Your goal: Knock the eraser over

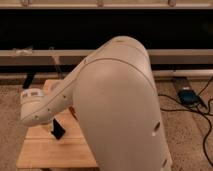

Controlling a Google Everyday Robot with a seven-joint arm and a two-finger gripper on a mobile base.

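Observation:
The eraser [57,131], a small black block, stands slightly tilted on the wooden table [45,155], near its left middle. My white arm fills most of the camera view. Its wrist end [32,111] hangs low over the table's left side, just above and left of the eraser. The gripper sits at that end of the arm, behind the wrist housing, and is hidden. The white cup and the orange bowl are hidden behind the arm.
The table's front edge lies near the bottom of the view, with speckled floor around it. A blue device [187,96] with black cables lies on the floor to the right. A long grey rail [30,56] and a dark wall run behind.

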